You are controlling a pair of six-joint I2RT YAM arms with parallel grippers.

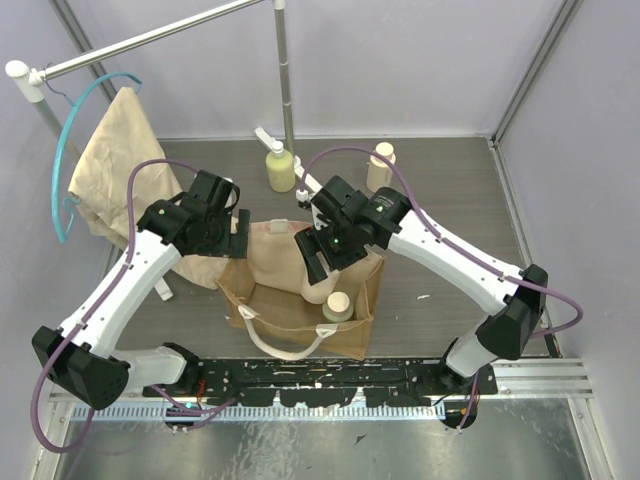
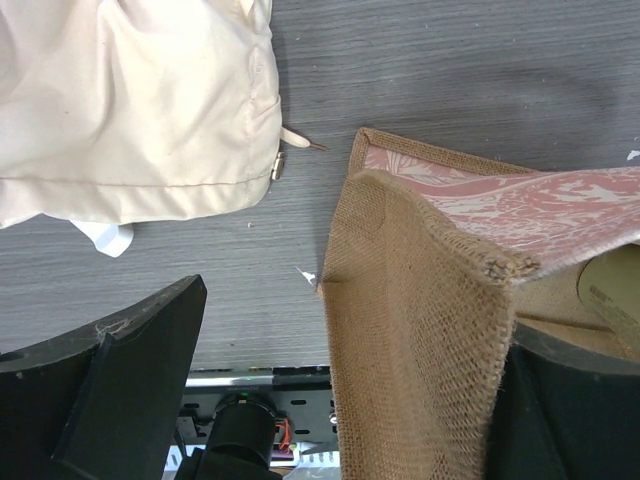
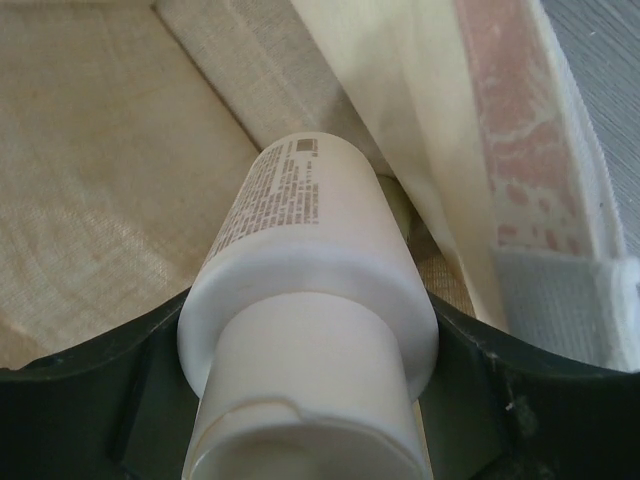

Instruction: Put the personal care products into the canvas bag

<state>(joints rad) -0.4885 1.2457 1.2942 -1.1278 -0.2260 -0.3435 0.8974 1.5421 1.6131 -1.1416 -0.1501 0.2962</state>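
A grey counter [image 1: 450,200] is lying between pale walls, and a tan bag [image 1: 345,335] is standing open at its middle, just in front of the two arms' bases. The right hand [image 1: 320,265] is reaching down into the bag's mouth and is pinching a cream bottle [image 3: 300,230] by the shoulder, its fingers pressing on both sides and the wide cap pointing back toward the wrist camera. The bottle's far end is hanging inside the bag next to the pale lining; I cannot tell whether it is touching the bottom. An olive-green bottle [image 1: 338,306] with a cream cap is standing upright inside the bag, near its right wall.

The left hand [image 1: 243,238] is sitting at the bag's left rear corner with its fingers spread, the woven wall passing between them.

Behind the bag, a yellow-green pump bottle [image 1: 281,170] and a second cream bottle [image 1: 380,170] are standing on the counter, apart from each other. At the far left, a beige cloth [image 1: 115,170] is hanging from a blue hanger [image 1: 70,150].
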